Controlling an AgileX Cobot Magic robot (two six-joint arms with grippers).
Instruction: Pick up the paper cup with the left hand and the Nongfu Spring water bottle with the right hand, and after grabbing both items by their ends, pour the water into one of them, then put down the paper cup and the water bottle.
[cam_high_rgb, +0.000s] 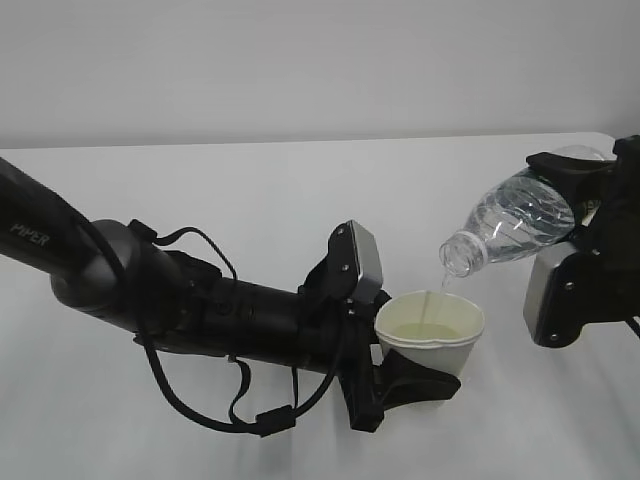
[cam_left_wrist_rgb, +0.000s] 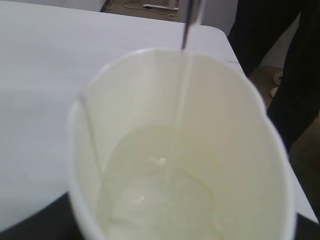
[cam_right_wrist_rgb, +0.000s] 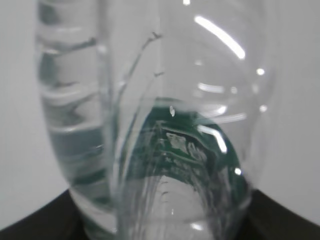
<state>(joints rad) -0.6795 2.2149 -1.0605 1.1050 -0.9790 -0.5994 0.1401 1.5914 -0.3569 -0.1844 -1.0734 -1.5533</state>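
Observation:
The white paper cup (cam_high_rgb: 430, 335) is held above the table, upright, by my left gripper (cam_high_rgb: 412, 368), which is shut on its lower part. Seen from the left wrist, the cup (cam_left_wrist_rgb: 125, 100) fills the frame with water (cam_left_wrist_rgb: 165, 200) pooled in its bottom. My right gripper (cam_high_rgb: 590, 195) is shut on the base end of the Nongfu Spring water bottle (cam_high_rgb: 520, 220), which is tilted with its open mouth down and to the left, just above the cup. A thin stream of water (cam_high_rgb: 432, 300) falls from the mouth into the cup. The right wrist view shows the clear ribbed bottle (cam_right_wrist_rgb: 165, 100) close up, its green label (cam_right_wrist_rgb: 205, 145) visible through it.
The white table (cam_high_rgb: 250, 190) runs back to a grey wall. In the left wrist view the table's far right corner (cam_left_wrist_rgb: 220, 37) shows, with floor and a dark shape (cam_left_wrist_rgb: 285, 75) beyond it.

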